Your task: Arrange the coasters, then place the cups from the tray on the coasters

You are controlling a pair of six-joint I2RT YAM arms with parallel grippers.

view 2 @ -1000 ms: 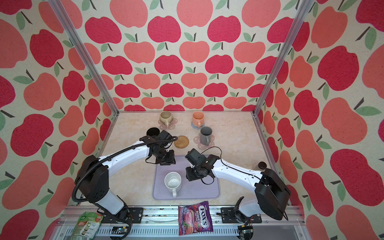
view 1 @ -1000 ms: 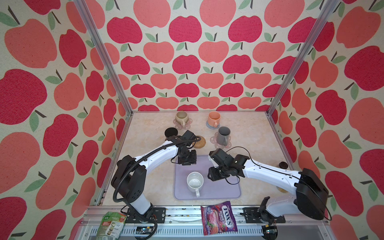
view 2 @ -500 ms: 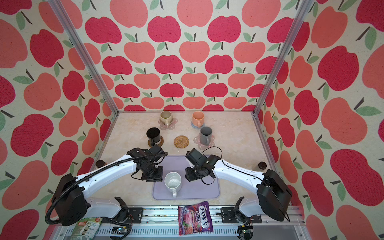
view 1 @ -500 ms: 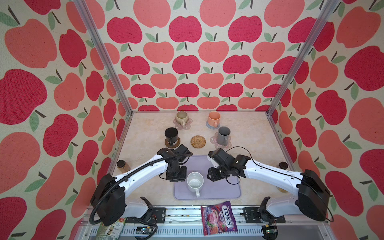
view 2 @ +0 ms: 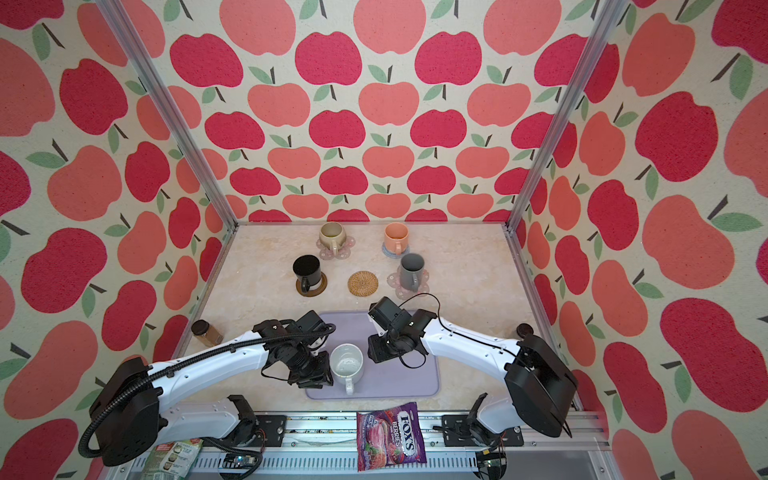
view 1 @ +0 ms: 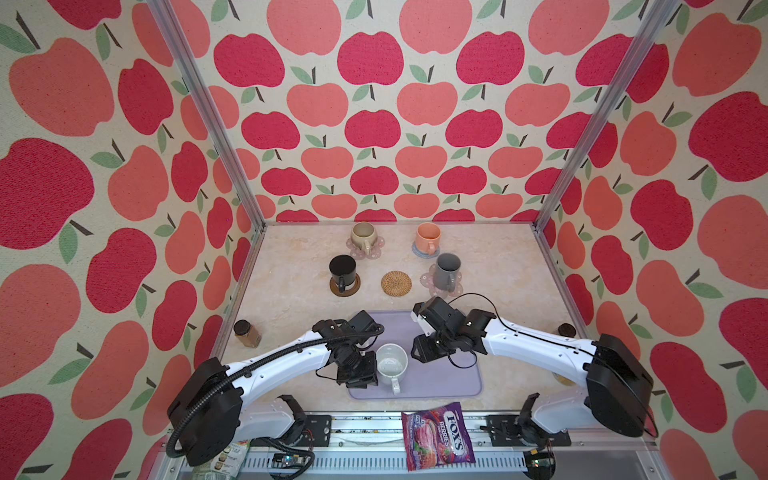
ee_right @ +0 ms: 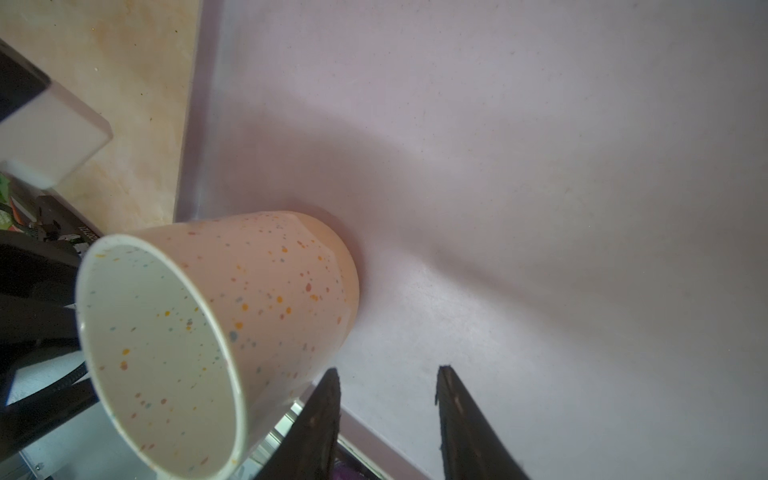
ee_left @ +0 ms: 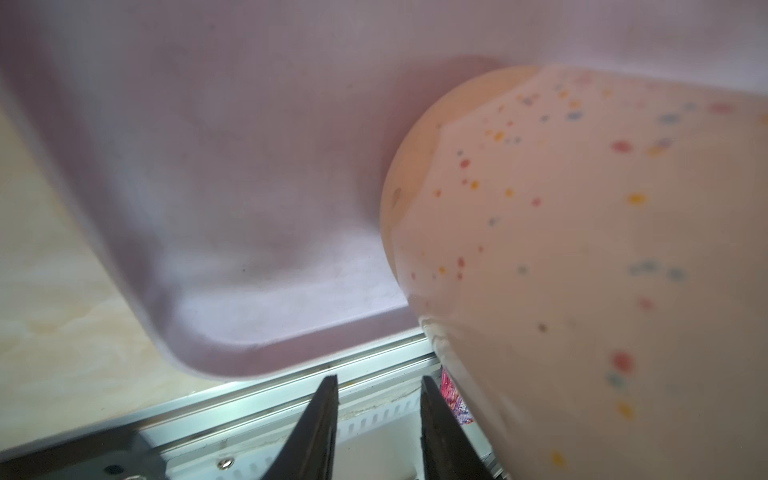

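Nearest me, a Fox's berries bag (view 1: 438,436) lies on the front rail. Just past it sits the lavender tray (view 1: 457,374). Its near rim runs close along that rail, so there's little room on that side. The tray's right half is bare.

The speckled white mug (view 1: 391,363) stands upright on the tray's near-left part, handle pointing toward me. My left gripper (ee_left: 379,380) is right beside it on its left. Its jaws are a narrow gap apart with nothing between them, and I can't tell if a finger touches the mug wall. My right gripper (ee_right: 388,370) hangs over bare tray to the mug's right, jaws equally narrow and empty.

The left wrist view gives me the tray's rounded corner. The right wrist view looks into the mug's mouth.

Farther back, only the top views show the round rattan coaster (view 1: 396,283), bare, with open tabletop in front. To its left the black mug (view 1: 343,269) is on the dark brown coaster (view 1: 352,291). To its right the grey mug (view 1: 448,270) is on a pink flower coaster (view 1: 427,280). Behind them the beige mug (view 1: 363,235) and orange mug (view 1: 428,237) stand near the back wall.
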